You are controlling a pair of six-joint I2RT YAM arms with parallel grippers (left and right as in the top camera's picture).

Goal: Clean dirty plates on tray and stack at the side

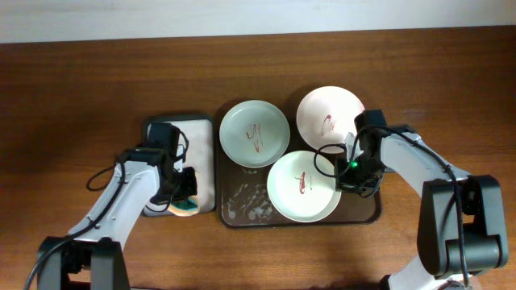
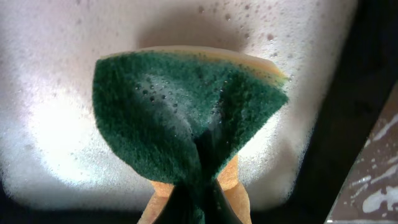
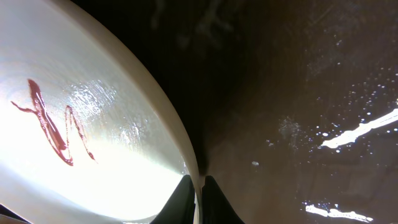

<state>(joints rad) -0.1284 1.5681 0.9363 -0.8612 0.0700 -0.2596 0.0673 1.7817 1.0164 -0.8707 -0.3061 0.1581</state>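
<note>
**Right pincer on plate rim, left pincer on sponge**

Right pincer (image 1: 348, 172): clamped on the right-hand rim of the front plate (image 1: 302, 187). In the right wrist view the thin rim runs down between the two dark fingertips (image 3: 185, 194) at the bottom centre of the frame. The plate fills the left half, glossy white and wet, with a red zigzag streak.

The tray (image 1: 242, 213) is centre frame in the overhead view: dark brown, rounded corners, raised rim, foam flecks on the lower-left floor. All three plates are on it:
- front plate: lower right
- pale green plate (image 1: 255, 133): upper left
- white plate (image 1: 330, 114): upper right

All are round and shallow, each with a red streak in the middle.

Left pincer (image 1: 184, 198): closed on a sponge (image 2: 186, 118), which is pinched into a fan shape. It has a green scouring face and a yellow foam edge. It hangs over the small tray (image 1: 203, 153), left of the brown one, with a foamy white inside and a black rim.

The table (image 1: 81, 80) is wood grain.
</note>
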